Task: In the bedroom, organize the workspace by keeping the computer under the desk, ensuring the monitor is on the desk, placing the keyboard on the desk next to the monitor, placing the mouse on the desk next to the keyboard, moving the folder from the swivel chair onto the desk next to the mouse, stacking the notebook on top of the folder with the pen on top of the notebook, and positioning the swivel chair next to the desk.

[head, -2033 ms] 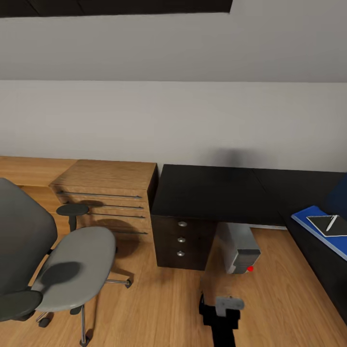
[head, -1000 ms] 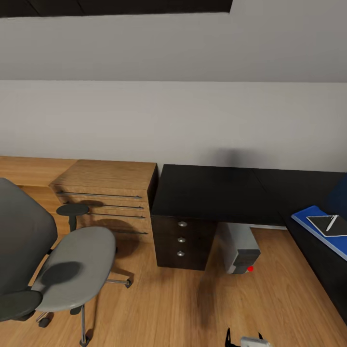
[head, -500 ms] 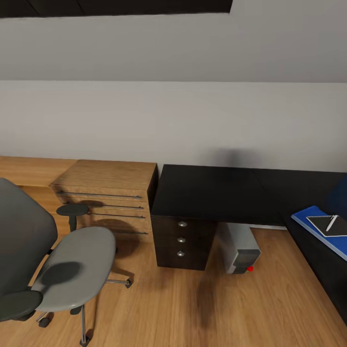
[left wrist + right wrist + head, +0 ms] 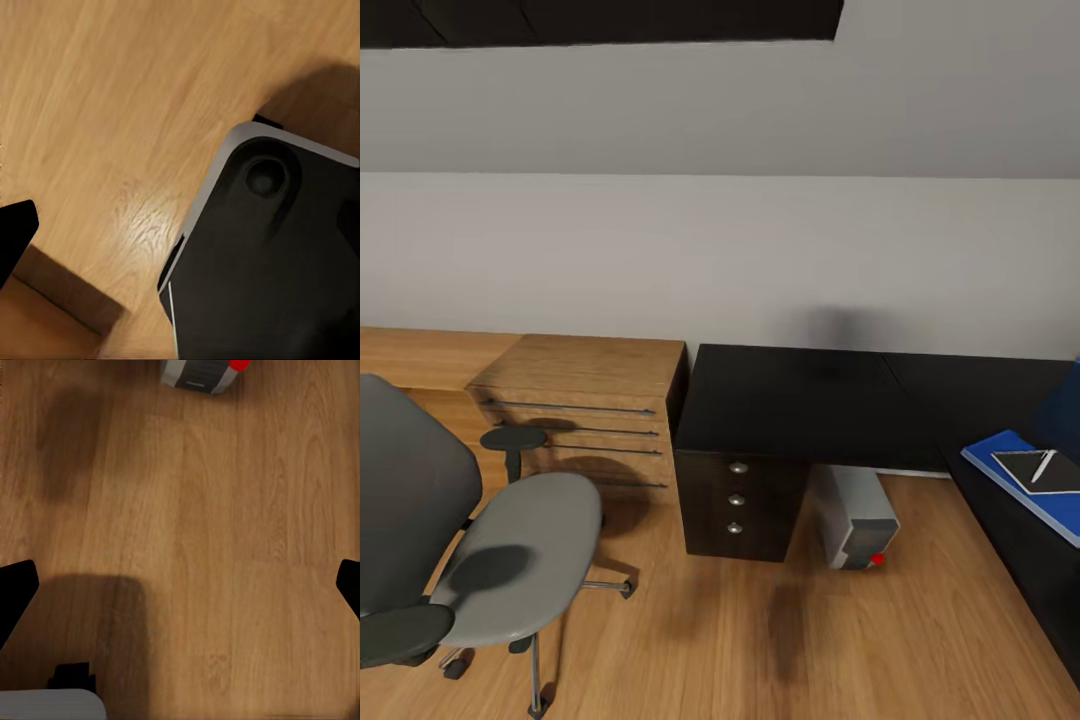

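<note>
Right tool is seen spread wide, empty, above wood floor; left tool state cannot be told. Computer is tucked under counter.

Black gripper fingertips, dark base panel (pale-grey rimmed).

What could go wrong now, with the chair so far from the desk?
The swivel chair stands on castors, so a push may roll it into the wooden chest of drawers rather than towards the desk. The pen lies loose on the notebook; bumping the desk may roll it off.
</note>
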{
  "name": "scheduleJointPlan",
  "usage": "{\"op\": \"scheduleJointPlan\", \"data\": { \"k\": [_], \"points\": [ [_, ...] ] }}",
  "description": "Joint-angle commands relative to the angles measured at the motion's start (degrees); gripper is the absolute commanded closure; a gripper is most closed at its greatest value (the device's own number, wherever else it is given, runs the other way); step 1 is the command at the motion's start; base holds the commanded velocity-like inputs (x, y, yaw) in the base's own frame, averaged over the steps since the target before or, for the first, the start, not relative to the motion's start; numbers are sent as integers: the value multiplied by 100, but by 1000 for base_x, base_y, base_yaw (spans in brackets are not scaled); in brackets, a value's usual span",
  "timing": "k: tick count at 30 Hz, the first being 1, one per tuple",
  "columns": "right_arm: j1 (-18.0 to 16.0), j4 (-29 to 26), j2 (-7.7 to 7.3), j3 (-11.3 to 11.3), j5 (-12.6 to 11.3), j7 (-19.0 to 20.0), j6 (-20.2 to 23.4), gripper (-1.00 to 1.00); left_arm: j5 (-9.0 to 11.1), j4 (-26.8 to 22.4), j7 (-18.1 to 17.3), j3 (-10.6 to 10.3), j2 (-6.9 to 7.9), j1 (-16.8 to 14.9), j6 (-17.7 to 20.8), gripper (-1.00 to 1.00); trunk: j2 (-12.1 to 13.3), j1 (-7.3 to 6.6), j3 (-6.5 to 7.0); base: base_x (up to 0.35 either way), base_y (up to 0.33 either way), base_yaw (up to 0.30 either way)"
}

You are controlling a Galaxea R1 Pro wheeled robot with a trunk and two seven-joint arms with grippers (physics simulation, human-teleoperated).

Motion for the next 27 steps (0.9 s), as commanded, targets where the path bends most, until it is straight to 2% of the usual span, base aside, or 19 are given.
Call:
{"op": "scheduleJointPlan", "data": {
  "k": [1,6,8,12,19,27],
  "points": [
    [-2,-5,-1,50,-30,-34,-7,-100,61,66,17,-48,9,-27,-33,-100,37,-22,14,0,0,0],
    [-2,7,25,53,-24,-27,-10,-100,75,473,-58,-47,7,-273,-38,-100,238,-131,103,0,0,0],
    [-2,16,36,49,-25,-26,-10,-100,89,791,-114,-47,4,-494,-39,-100,318,-175,139,0,0,0],
    [-2,18,40,47,-25,-26,-11,-100,91,963,-292,-50,-4,-610,-45,-100,478,-263,211,0,0,0],
    [-2,15,43,46,-26,-25,-11,-100,91,1054,-464,-53,6,-661,-69,-100,759,-417,337,0,0,1],
    [-2,19,69,44,-47,-25,-11,-100,70,1161,-492,-53,9,-669,-83,-100,1080,-593,480,0,0,232]
  ]
}}
